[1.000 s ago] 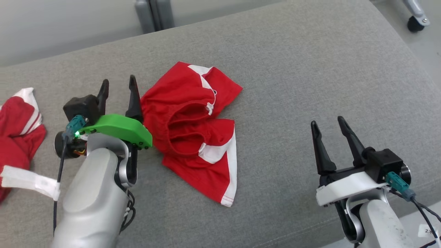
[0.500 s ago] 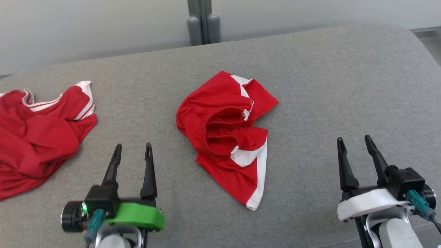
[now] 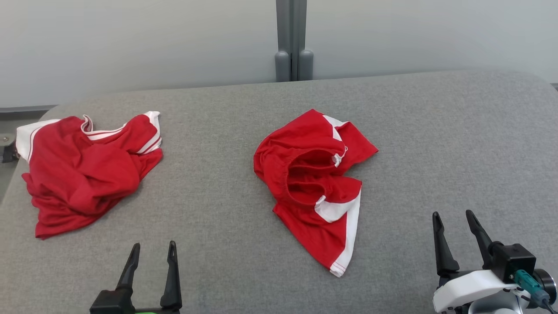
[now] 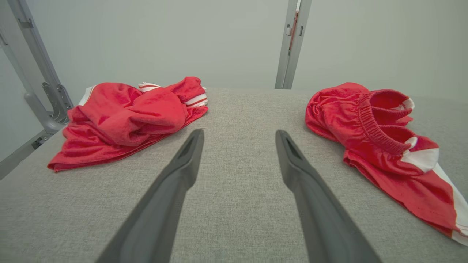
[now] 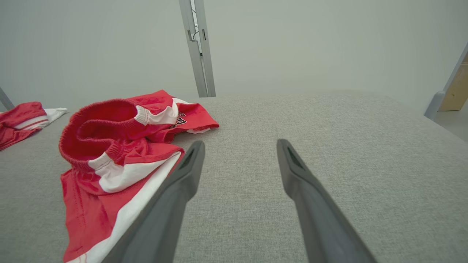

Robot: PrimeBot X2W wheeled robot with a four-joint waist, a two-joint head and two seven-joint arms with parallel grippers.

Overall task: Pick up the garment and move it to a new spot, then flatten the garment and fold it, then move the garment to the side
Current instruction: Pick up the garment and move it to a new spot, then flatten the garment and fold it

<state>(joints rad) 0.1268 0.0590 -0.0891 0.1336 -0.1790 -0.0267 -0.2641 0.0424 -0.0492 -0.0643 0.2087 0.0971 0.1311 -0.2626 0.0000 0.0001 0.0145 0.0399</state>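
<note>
1. At the bottom left of the head view, our left gripper has its fingers spread and holds nothing. At the bottom right, our right gripper is also spread and empty.
2. The red shorts lie crumpled at mid-frame on the grey cushion. They sit between the two grippers and touch neither.
3. Their long axis runs from the upper middle down to a white-striped hem corner pointing lower right. We judge the right gripper slightly nearer, with the shorts up and to its left.
4. A small dark print on the shorts is too small for us to read, and we see no other writing.
5. Farther off, at the upper left, a second red garment lies well apart.
</note>
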